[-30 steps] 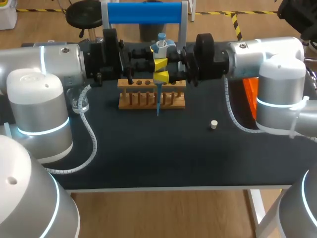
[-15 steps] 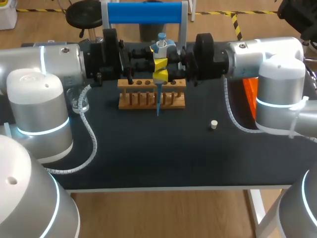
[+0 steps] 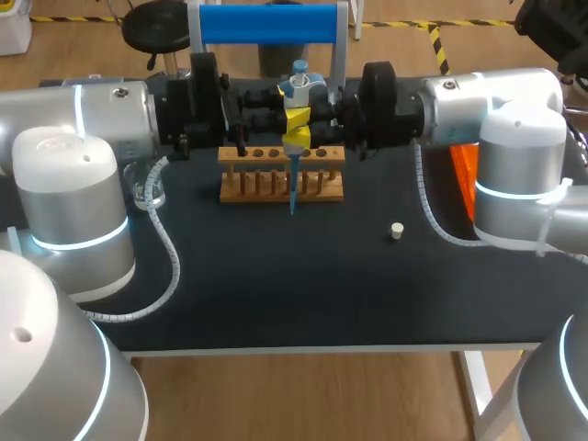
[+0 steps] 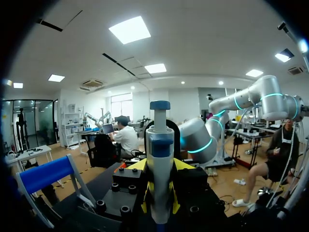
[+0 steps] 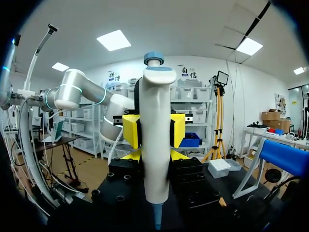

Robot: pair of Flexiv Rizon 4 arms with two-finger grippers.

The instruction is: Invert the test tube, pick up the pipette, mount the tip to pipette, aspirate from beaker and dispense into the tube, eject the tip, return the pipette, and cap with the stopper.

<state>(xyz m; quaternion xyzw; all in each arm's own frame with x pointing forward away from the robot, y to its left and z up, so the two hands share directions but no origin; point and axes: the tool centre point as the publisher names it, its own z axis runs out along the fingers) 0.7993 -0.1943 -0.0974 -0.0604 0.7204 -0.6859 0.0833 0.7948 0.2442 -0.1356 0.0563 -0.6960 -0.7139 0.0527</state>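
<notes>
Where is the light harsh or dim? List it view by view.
Head view: even light; the dark table shows hardly any shadow. Left wrist view: ceiling lights glare above the pipette; it is dark around its base. Right wrist view: ceiling lights glare here too; the pipette's white body is brightly lit.

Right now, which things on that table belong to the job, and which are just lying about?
In the job: pipette with blue tip, wooden rack, glass beaker, white stopper.
Seemingly idle: blue-barred frame, orange object, partly hidden; their purpose is unclear.
</notes>
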